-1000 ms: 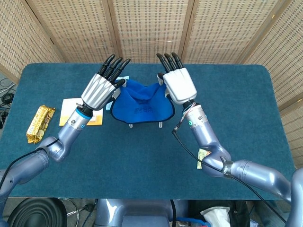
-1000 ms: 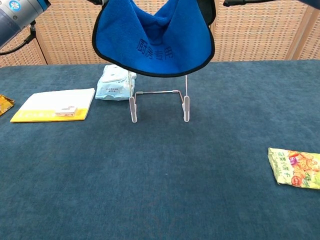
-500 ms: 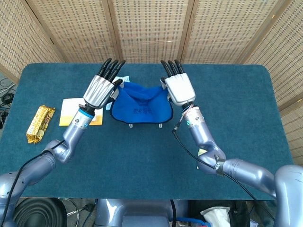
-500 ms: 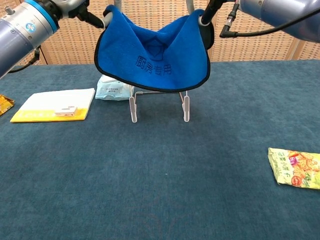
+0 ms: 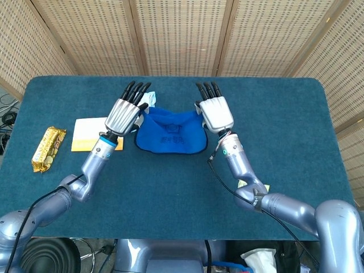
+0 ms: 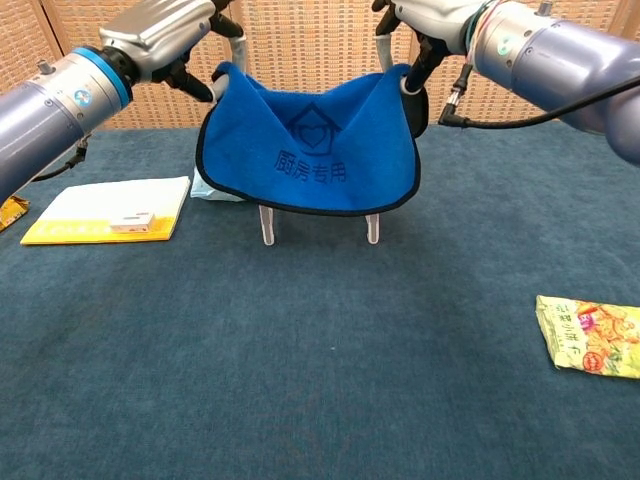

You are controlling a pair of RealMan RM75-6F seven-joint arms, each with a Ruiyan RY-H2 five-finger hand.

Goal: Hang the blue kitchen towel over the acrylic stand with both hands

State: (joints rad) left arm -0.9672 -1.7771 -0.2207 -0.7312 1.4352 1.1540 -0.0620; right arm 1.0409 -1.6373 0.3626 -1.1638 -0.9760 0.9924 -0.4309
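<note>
Towel: blue kitchen towel [image 6: 312,152] with a dark-bound edge and printed characters hangs from both hands, being lowered towards the stand, its front flap hanging low enough to hide all but the stand's feet.
Stand: clear acrylic stand [image 6: 372,228] sits mid-table; only its two front legs show beneath the cloth.
Left hand: left hand [image 5: 124,111] pinches the towel's upper left corner, other fingers stretched out.
Right hand: right hand [image 5: 215,110] pinches the upper right corner likewise.
Progress: towel is still being lowered towards the stand; laying it across, letting go of both corners and pulling the arms clear seems to be what remains.
Beyond: pale wipes packet [image 5: 148,97] lies just behind the towel.
</note>
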